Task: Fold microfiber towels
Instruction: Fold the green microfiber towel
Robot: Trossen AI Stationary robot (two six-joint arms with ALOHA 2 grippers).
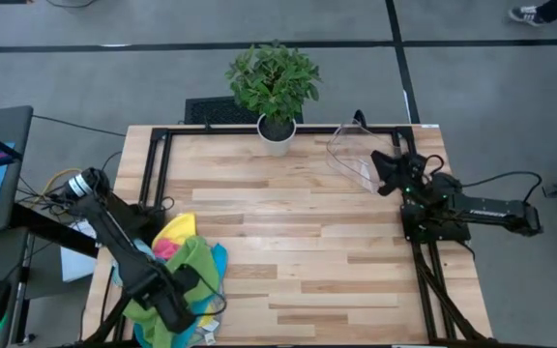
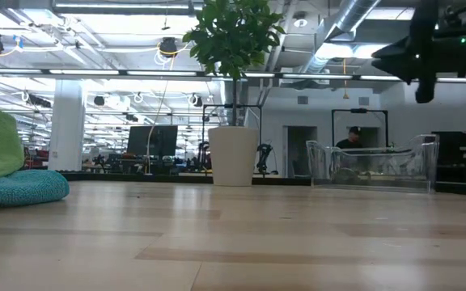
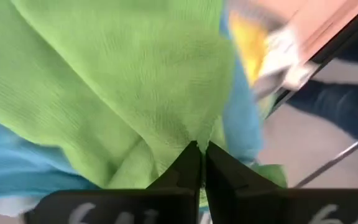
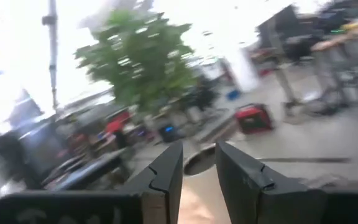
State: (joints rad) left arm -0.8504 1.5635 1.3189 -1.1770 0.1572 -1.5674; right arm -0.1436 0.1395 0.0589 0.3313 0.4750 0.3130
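- No writing legible anywhere.
- One pile of microfiber towels (image 1: 187, 266), near left of the table (image 1: 298, 242).
- Left gripper (image 3: 199, 149) pinched closed on the green towel (image 3: 123, 81).
- Right gripper (image 4: 199, 163) part open, empty, raised beside one clear bin (image 1: 356, 159).

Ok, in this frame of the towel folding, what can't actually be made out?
- How many towels are in the pile: high view, the left arm covers part of it.
- Whether the left hand pinches the green towel: left wrist view, the closed tips meet at the cloth's edge.
- The pile's extent: low view, cut off by the edge.
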